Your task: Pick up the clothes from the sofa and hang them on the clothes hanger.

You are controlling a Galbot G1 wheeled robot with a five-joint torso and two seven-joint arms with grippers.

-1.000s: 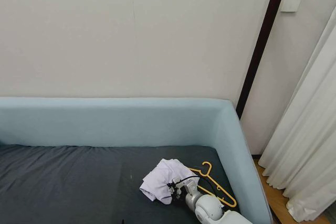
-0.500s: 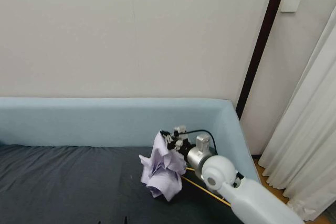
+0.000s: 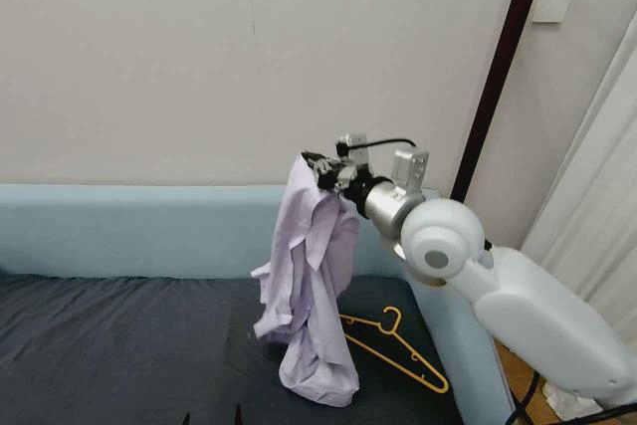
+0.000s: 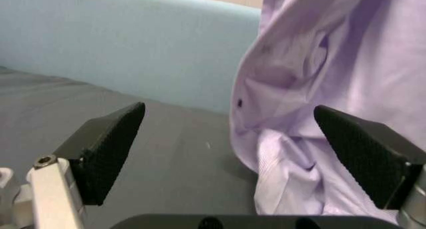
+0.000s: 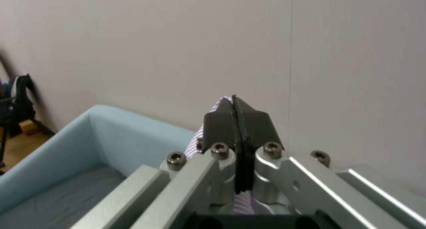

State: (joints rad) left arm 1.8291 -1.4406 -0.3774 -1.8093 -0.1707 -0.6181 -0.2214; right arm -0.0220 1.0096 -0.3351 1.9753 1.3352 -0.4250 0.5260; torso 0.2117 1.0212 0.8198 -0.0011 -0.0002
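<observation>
- Pinching the lilac shirt (image 3: 309, 286) tight in the right gripper (image 3: 317, 168), high above the sofa (image 3: 149, 226) seat.
- Hanging lengthwise before the sofa backrest.
- Low over the sofa seat with left gripper (image 4: 226, 112) spread apart, beside the shirt.
- Flat on the sofa seat: yellow hanger (image 3: 403, 347).

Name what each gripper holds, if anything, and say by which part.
The right gripper is shut on the lilac shirt, pinching bunched fabric at its topmost point. The left gripper is open beside the hanging shirt, holding nothing.
</observation>
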